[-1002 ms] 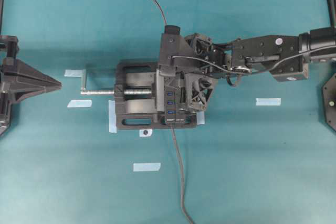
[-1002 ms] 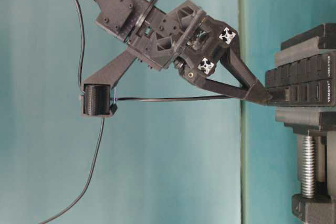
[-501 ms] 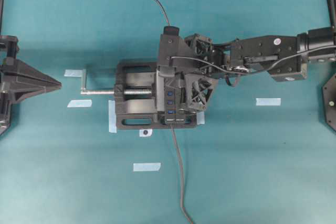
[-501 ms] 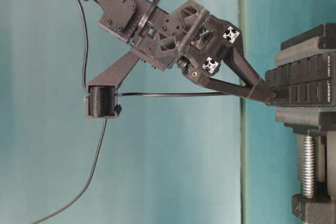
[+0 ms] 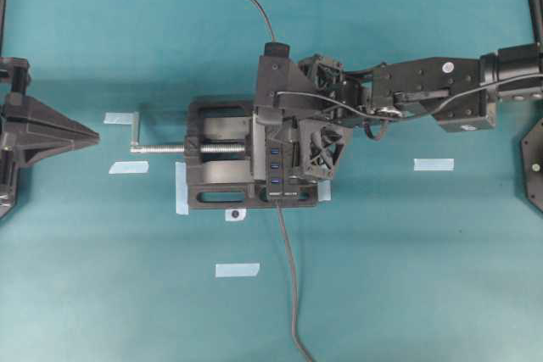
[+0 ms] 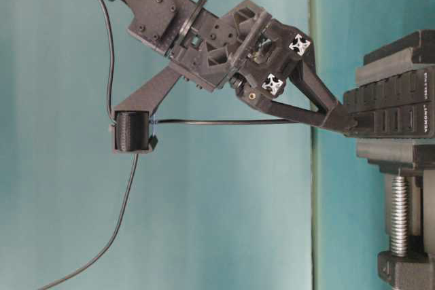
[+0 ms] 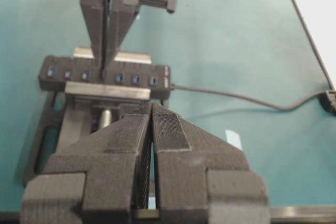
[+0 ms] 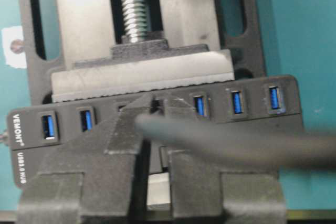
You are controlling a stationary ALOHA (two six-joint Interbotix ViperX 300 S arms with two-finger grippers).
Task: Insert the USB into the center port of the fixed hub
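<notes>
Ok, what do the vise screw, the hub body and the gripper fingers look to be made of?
The vise screw: bare metal, probably steel, silvery and glinting along its threads. The hub: likely moulded black plastic, smooth and matte with white printed lettering. The left gripper fingers: seemingly 3D-printed black plastic, with fine ridged layers in the left wrist view.

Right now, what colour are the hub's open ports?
Blue, on the black hub; an open port shows it clearest in the right wrist view.

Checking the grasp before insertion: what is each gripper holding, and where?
Right gripper: jaws shut on the USB plug end, at the fixed hub. Left gripper: nothing.
</notes>
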